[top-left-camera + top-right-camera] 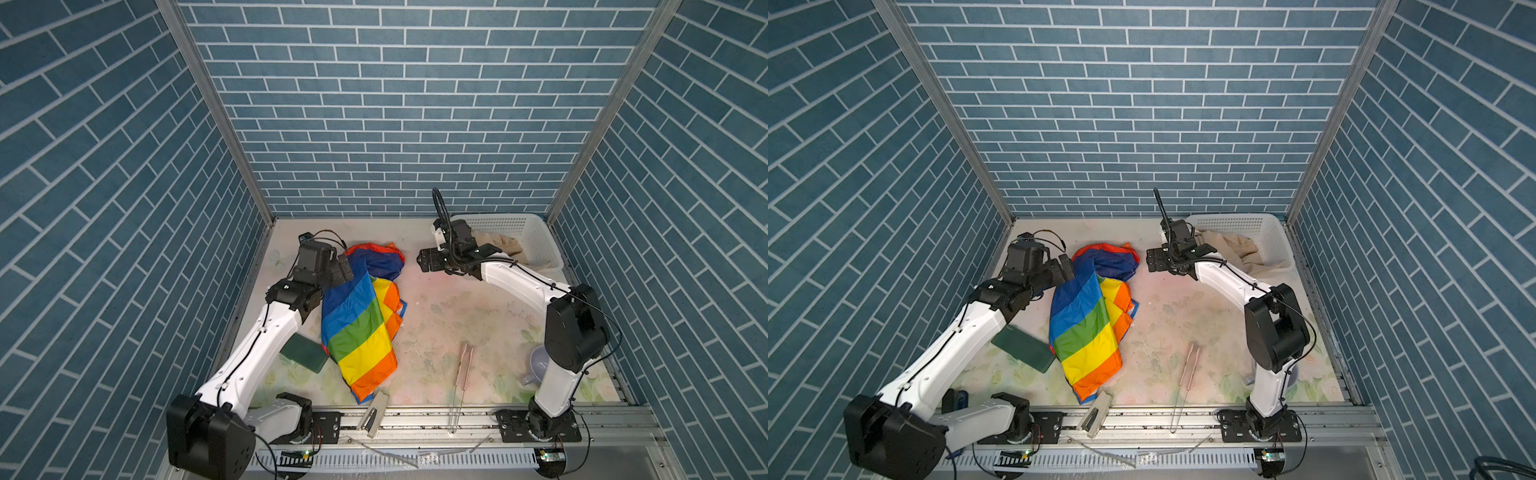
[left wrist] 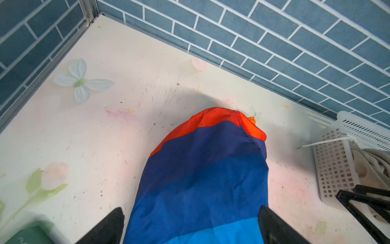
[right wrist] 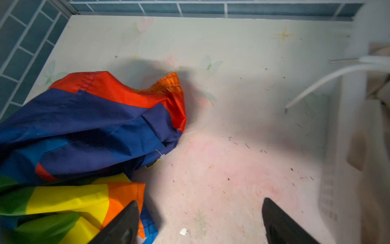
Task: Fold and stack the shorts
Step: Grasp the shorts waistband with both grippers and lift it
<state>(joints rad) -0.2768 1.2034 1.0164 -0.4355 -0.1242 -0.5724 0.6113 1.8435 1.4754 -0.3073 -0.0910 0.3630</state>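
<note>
1. Blue brick-pattern walls enclose a pale floral table (image 1: 457, 316). The rainbow shorts (image 1: 357, 328) lie crumpled and unfolded left of centre in both top views.
2. Beige shorts (image 1: 505, 245) sit bunched in the white basket (image 1: 536, 232) at the upper right of the table.
3. Left gripper (image 2: 191, 211): fingers spread wide, with blue fabric bulging between them but not pinched.
4. Right gripper (image 3: 200, 202): fingers spread over bare table just beside the rainbow pair, holding nothing.
5. Judgement: the step in hand is flattening the rainbow pair. Each gripper should pinch one outer corner or hem, then the two draw apart low over the surface. This thin, shiny fabric will likely slip from a shallow bite.
6. Keep clear of the green block (image 1: 304, 352) just beside the shorts' left edge.
</note>
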